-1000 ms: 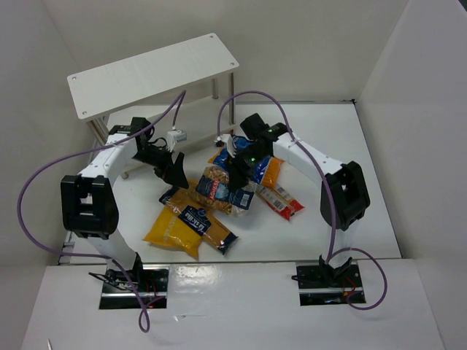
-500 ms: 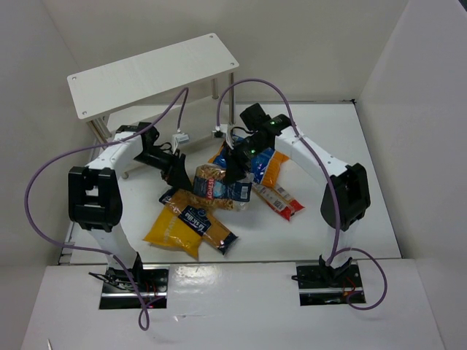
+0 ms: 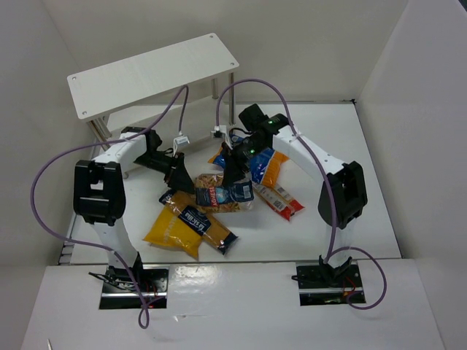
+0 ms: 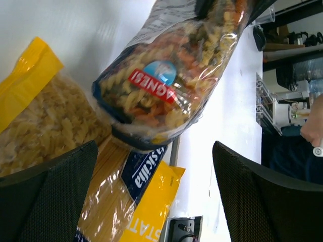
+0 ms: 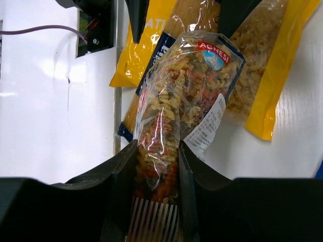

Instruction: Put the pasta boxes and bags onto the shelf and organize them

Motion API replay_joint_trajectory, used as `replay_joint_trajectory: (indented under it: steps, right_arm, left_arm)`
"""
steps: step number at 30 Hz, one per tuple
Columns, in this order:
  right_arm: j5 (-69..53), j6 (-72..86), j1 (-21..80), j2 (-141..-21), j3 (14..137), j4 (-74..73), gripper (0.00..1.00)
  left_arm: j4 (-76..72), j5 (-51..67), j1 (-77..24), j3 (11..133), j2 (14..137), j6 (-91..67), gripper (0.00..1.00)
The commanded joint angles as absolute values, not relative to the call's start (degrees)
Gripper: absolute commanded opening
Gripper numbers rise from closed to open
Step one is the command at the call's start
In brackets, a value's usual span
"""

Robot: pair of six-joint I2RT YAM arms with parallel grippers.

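My right gripper [image 3: 233, 169] is shut on one end of a clear bag of tricolour fusilli [image 3: 223, 195] and holds it above the pile; the wrist view shows the bag [image 5: 187, 85] pinched between my fingers [image 5: 157, 166]. My left gripper [image 3: 179, 175] is open and empty just left of the bag's free end [image 4: 166, 85], which hangs beyond its two fingers [image 4: 48, 196]. Under it lie a yellow-orange bag [image 3: 168, 232] and a spaghetti bag with a navy label [image 3: 198, 221]. A blue bag [image 3: 257, 162] with orange ends [image 3: 272, 173] and a red packet [image 3: 280, 201] lie to the right. The white shelf [image 3: 153, 73] stands at the back left.
White walls close the table at the back, left and right. The shelf's silver legs [image 3: 217, 91] stand behind both grippers. Purple cables loop over both arms. The arm bases sit at the near edge.
My left gripper has moved right and forward towards the fusilli bag. My right gripper has raised the bag slightly, with its free end within the left fingers' reach.
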State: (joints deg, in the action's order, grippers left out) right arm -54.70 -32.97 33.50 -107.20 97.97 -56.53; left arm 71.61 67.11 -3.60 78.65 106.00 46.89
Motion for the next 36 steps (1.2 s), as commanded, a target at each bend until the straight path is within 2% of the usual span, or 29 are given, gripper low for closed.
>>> replay_joint_trajectory:
  steps: [1,17,31,34,36]
  right_arm:
    - [-62.7,-33.7,34.1,-107.6,102.7,-57.4,0.0]
    - [-63.9,-34.8,34.1,-108.9,102.6,-58.9,0.0]
    - [-65.8,-37.0,34.1,-111.7,105.6,-61.1,0.0]
    - [-65.8,-37.0,34.1,-111.7,105.6,-61.1,0.0]
    - [-65.3,-37.0,34.1,-111.7,105.6,-61.1,0.0]
  left_arm:
    - [73.8,71.8,-5.3,80.2,106.9,52.5,1.0]
    - [73.9,73.4,-8.0,83.8,113.8,54.0,1.0]
    - [73.9,74.0,-18.2,86.0,113.3,52.3,1.0]
    - [73.9,74.0,-18.7,86.0,113.3,52.3,0.91]
    - [74.4,74.0,-19.2,86.5,113.8,52.3,0.75]
